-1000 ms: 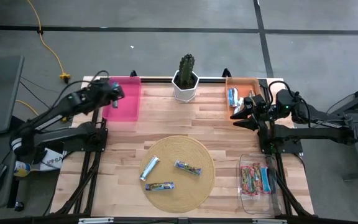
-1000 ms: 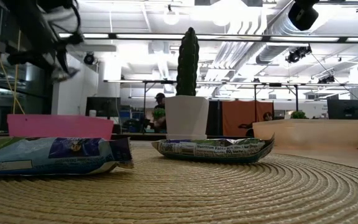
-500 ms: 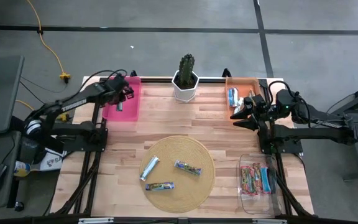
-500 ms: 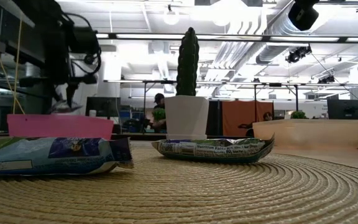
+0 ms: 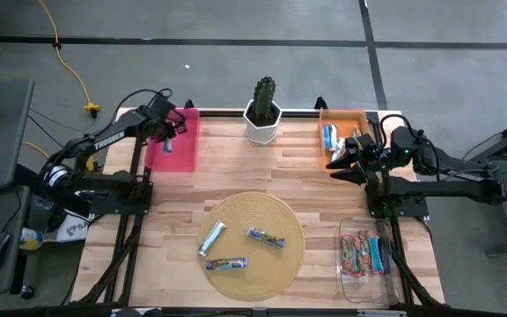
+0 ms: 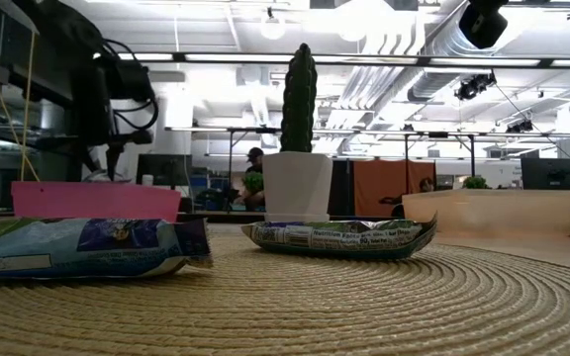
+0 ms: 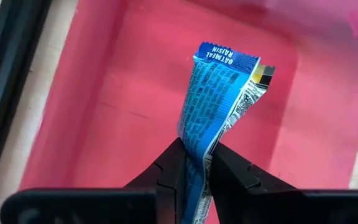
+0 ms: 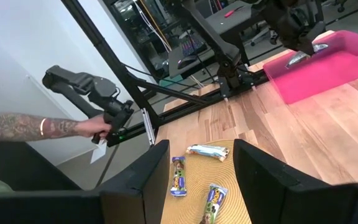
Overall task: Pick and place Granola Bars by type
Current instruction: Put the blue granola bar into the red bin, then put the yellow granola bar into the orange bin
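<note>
Blue foil-wrapped granola bar (image 7: 219, 102), pinched in the left pincer (image 7: 194, 163), has now moved over the pink plastic bin (image 5: 176, 141); release comes next. Right pincer (image 8: 194, 180) waits spread.

The high view looks straight down on the whole table (image 5: 262, 172). The low view sits at mat (image 6: 364, 307) height, facing the cactus (image 6: 299, 84). The left wrist view peers closely into the pink bin (image 7: 123, 112), which the right wrist view sees from afar.
</note>
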Controlling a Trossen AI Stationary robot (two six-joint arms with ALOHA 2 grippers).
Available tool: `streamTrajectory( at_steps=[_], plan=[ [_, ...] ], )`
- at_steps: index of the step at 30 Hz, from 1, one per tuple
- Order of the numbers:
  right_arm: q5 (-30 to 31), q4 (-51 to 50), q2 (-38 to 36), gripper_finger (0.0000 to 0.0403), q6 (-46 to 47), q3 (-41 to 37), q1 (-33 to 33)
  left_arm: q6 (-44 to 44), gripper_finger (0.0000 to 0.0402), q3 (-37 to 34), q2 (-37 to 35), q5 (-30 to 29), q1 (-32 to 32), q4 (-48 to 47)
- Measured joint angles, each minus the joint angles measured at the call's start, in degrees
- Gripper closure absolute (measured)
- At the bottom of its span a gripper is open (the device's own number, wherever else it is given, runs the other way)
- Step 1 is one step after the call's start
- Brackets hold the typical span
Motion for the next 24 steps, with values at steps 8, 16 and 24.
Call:
streamTrajectory(
  at_steps=[8, 16, 24],
  plan=[
    [0.0, 0.0, 0.0, 0.0242, -0.1, 0.0, 0.0, 2.2, 0.0307, 0.0, 3.8, 3.3, 0.6, 0.0],
    [0.0, 0.0, 0.0, 0.0242, 0.0, 0.0, 0.0, 4.1, 0.0232, 0.0, 4.3, 6.4, 0.6, 1.5],
    [0.0, 0.0, 0.0, 0.0242, 0.0, 0.0, 0.0, 12.9, 0.0216, 2.4, -0.9, 17.5, 0.6, 7.9]
  ],
)
